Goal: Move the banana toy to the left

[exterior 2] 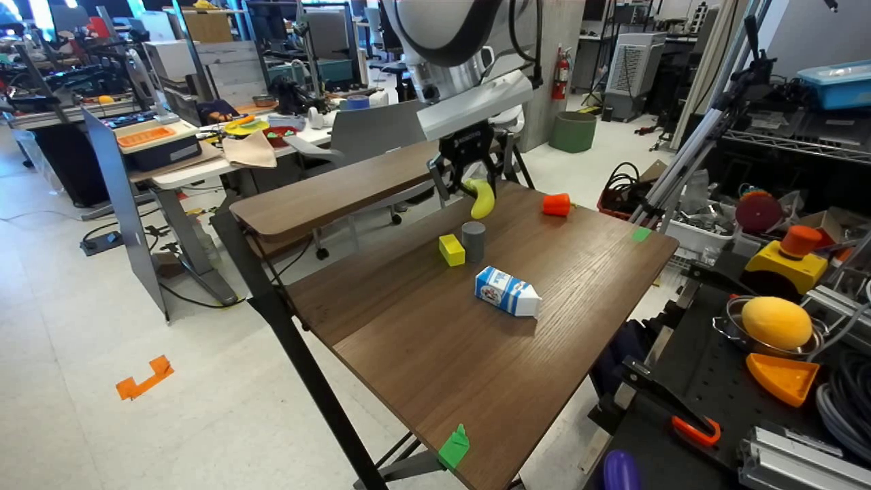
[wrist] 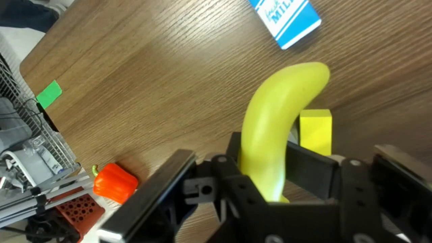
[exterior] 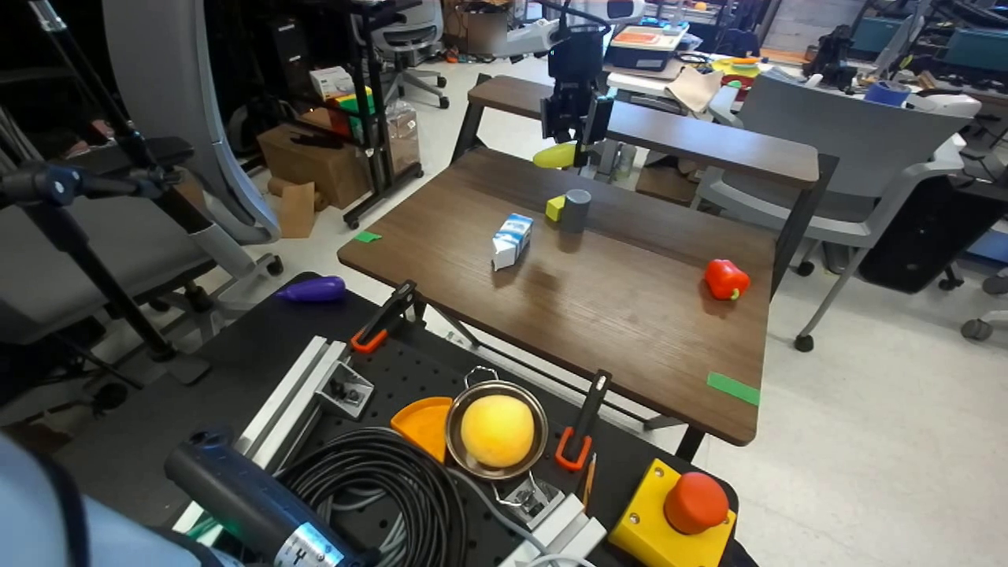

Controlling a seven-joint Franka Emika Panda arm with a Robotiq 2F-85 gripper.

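A smooth, curved yellow toy banana [wrist: 280, 101] is clasped near one end by the black two-fingered gripper [wrist: 264, 158], whose jaws are narrowed onto it from both sides, and is held in the air above the brown wood-grain table [exterior: 630, 307]. The height is presumably chosen so that the toy can be carried over the matt grey cylinder [exterior 2: 473, 241] and the small yellow block [exterior 2: 452, 250], which are stood close together; whether they touch cannot be told. Most of the curve is left free outside the grip, so some twisting is to be expected if the banana is knocked. The carry is judged to be the step in hand, with lowering and release not yet done.

Soft highlights are thrown back by the banana's skin, and firm plastic is suspected. Flat faces and crisp edges are shown by the block, a straight round wall by the cylinder. A blue-and-white milk carton [exterior 2: 507, 292] with a gabled end is laid on its side. A lobed, shiny red toy bell pepper [exterior: 726, 279] with a green stem is set well apart from the carton, block and cylinder.
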